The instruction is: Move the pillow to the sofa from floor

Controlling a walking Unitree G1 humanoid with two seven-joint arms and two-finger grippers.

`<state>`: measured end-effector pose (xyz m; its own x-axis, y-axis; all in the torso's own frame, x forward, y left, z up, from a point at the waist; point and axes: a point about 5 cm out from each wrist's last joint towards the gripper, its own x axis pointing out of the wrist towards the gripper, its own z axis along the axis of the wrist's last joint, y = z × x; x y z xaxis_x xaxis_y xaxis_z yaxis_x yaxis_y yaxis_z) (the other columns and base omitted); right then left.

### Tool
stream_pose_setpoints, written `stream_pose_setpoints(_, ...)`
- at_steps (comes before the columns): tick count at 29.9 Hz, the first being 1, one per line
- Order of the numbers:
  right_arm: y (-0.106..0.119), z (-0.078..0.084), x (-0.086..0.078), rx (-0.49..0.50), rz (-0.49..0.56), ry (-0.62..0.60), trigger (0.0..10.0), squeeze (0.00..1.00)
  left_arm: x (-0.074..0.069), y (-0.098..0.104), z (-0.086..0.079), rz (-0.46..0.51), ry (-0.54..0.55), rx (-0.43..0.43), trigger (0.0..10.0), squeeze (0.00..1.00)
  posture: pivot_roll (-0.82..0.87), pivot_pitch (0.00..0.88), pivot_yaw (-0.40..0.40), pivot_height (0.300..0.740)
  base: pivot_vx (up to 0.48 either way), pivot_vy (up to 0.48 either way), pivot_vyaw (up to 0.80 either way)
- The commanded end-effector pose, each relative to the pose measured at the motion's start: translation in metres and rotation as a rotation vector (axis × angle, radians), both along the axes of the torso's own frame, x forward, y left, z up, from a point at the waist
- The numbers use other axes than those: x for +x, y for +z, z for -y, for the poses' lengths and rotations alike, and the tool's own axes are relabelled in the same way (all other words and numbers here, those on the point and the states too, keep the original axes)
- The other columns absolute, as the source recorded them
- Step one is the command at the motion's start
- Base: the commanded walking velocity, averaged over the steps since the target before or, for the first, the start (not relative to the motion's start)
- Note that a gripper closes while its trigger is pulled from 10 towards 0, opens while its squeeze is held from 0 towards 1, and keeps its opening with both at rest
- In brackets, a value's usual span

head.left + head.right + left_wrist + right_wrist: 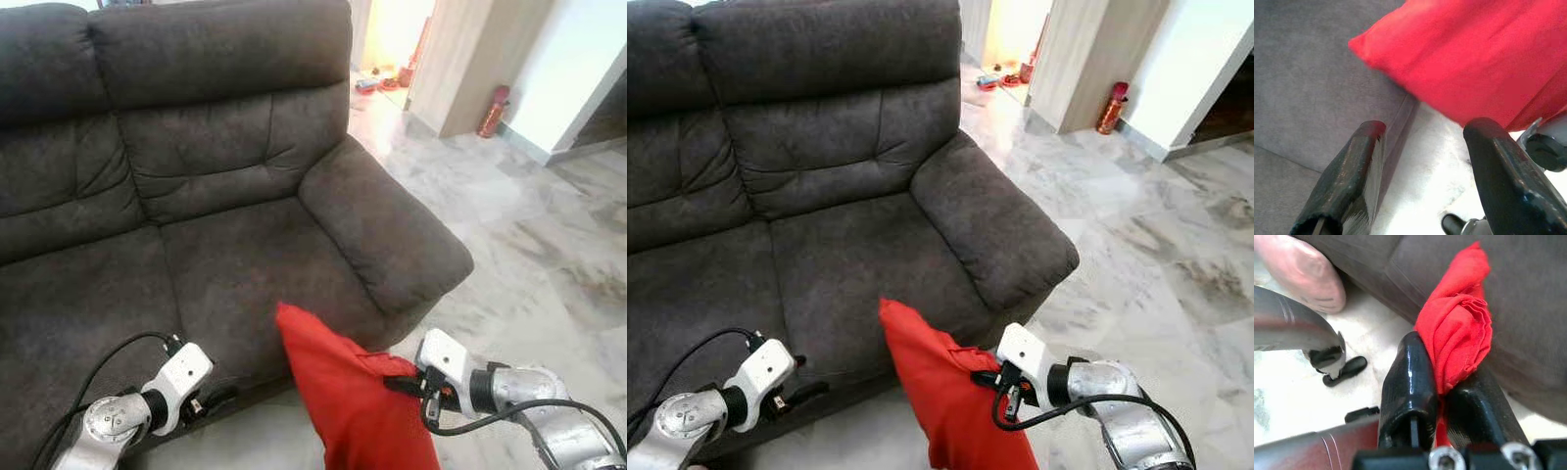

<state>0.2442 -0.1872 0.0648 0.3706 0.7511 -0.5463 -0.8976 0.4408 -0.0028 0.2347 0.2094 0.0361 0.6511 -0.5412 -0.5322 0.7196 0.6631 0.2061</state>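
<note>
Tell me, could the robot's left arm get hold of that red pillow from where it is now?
Probably yes. The left tool is open, pointing at the red pillow with only bare floor between them. The right tool already grips the pillow's edge.

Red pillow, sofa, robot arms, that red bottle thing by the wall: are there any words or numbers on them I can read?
None can be read.
Red pillow: plain cloth, no label showing.
Sofa: plain dark fabric.
Right gripper, pinching the pillow, and left gripper: no markings.
Red cylinder by the wall: too small and blurred to tell.
</note>
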Motion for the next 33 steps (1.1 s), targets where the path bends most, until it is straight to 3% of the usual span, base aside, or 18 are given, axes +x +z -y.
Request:
stream_pose_setpoints(1,0.018,-0.008,0.003,0.047,0.068,0.055,10.0,0.00,-0.002,0.000,0.000,-0.009,-0.029,0.023,10.0,0.00,0.16,0.020,-0.081,0.740,0.000,0.000,0.00)
stream_pose_setpoints(13,0.039,-0.017,0.002,0.058,0.113,0.104,10.0,0.00,-0.006,-0.004,0.002,-0.031,-0.060,0.046,10.0,0.00,0.15,0.033,-0.084,0.740,0.000,0.000,0.00)
stream_pose_setpoints(20,0.052,-0.030,0.001,0.090,0.146,0.138,10.0,0.00,-0.024,-0.019,0.003,-0.116,-0.167,0.113,10.0,0.00,0.15,0.045,-0.084,0.740,0.000,0.000,0.00)
stream_pose_setpoints(24,0.054,-0.035,0.002,0.094,0.154,0.146,10.0,0.00,-0.027,-0.018,0.005,-0.122,-0.191,0.120,10.0,0.00,0.16,0.046,-0.085,0.740,0.000,0.000,0.00)
stream_pose_setpoints(33,0.057,-0.043,0.005,0.107,0.180,0.157,10.0,0.00,-0.007,0.001,-0.007,0.084,-0.049,0.142,10.0,0.00,0.16,0.048,-0.086,0.740,0.000,0.000,0.00)
